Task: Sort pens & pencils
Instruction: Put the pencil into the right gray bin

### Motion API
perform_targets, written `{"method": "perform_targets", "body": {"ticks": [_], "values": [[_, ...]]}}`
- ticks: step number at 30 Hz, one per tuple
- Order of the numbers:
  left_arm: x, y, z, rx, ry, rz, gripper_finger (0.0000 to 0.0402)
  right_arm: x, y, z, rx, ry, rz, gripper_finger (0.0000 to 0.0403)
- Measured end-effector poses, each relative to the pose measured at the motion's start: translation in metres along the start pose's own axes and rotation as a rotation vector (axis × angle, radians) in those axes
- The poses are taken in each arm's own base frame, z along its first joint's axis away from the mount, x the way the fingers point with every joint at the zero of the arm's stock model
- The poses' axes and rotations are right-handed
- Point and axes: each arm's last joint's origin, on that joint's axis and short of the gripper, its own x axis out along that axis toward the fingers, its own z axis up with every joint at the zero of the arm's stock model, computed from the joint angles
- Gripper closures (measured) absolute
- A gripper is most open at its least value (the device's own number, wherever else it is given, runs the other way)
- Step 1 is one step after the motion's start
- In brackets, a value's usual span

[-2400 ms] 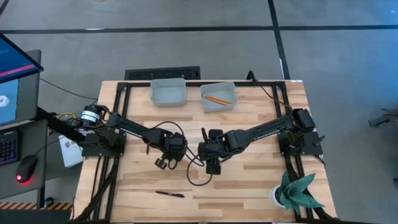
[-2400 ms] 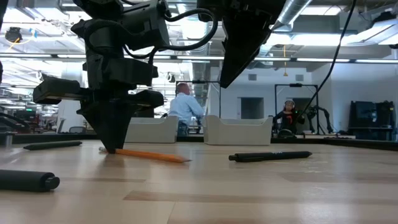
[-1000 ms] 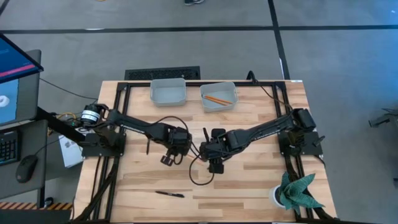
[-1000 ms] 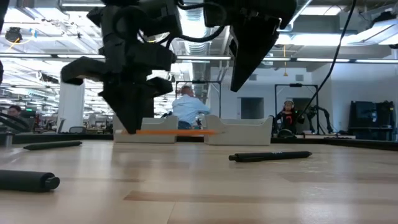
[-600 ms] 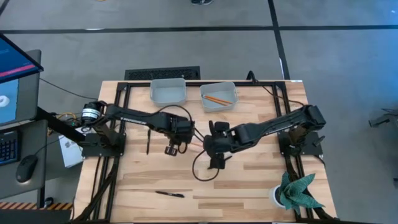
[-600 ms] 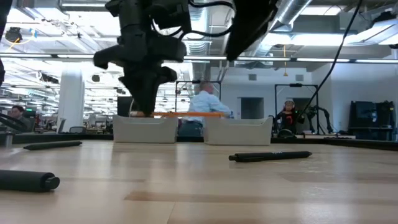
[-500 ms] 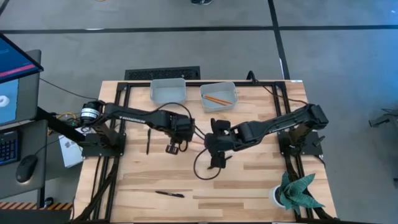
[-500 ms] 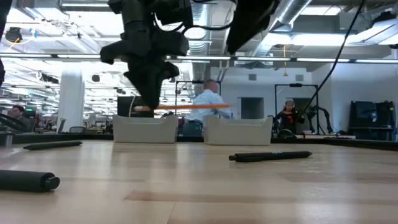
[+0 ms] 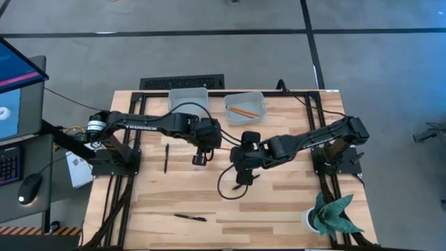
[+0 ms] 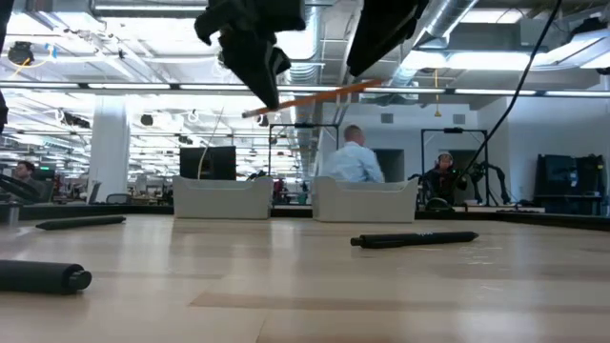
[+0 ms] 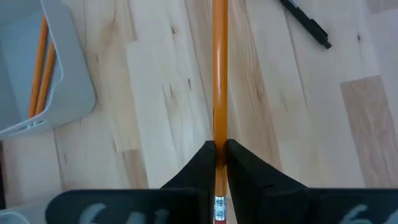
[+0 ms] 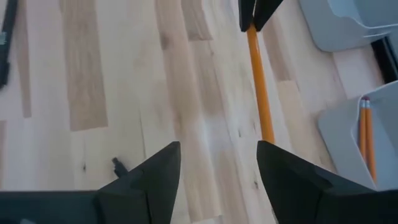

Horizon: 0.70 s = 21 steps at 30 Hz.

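Left claw [image 11: 219, 163]: clamped on an orange pencil [image 11: 219, 74], carried tilted above the desk [image 9: 279, 195] toward the pencil bin [image 9: 245, 108]. Right claw [image 12: 217, 165]: spread, empty, beside it.

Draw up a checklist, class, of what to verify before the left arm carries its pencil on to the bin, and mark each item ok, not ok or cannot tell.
1. Grip: left gripper is shut on the held pencil near its eraser end. Ok.
2. Height: in the low view the pencil is in the air above both bin rims. Ok.
3. Level: it tilts there, far end higher. Not ok if a flat drop is wanted.
4. Target: the right-hand gray bin holds orange pencils; the other gray bin looks empty. Ok.
5. Path: the right gripper hangs open close beside the left arm; whether it clears the pencil's path, cannot tell.
6. Left to do: black pens remain on the table. Not ok.
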Motion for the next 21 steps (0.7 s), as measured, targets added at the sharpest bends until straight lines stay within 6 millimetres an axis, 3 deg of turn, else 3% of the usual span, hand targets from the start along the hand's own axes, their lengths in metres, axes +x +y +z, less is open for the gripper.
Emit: {"method": "perform_targets", "body": {"ticks": [21], "values": [[-0.0027,-0.0090,-0.0007,-0.037,0.034,-0.034,0.0384,0.0050,-0.0058,-0.0019,-0.052,0.026,-0.092,0.0168]]}}
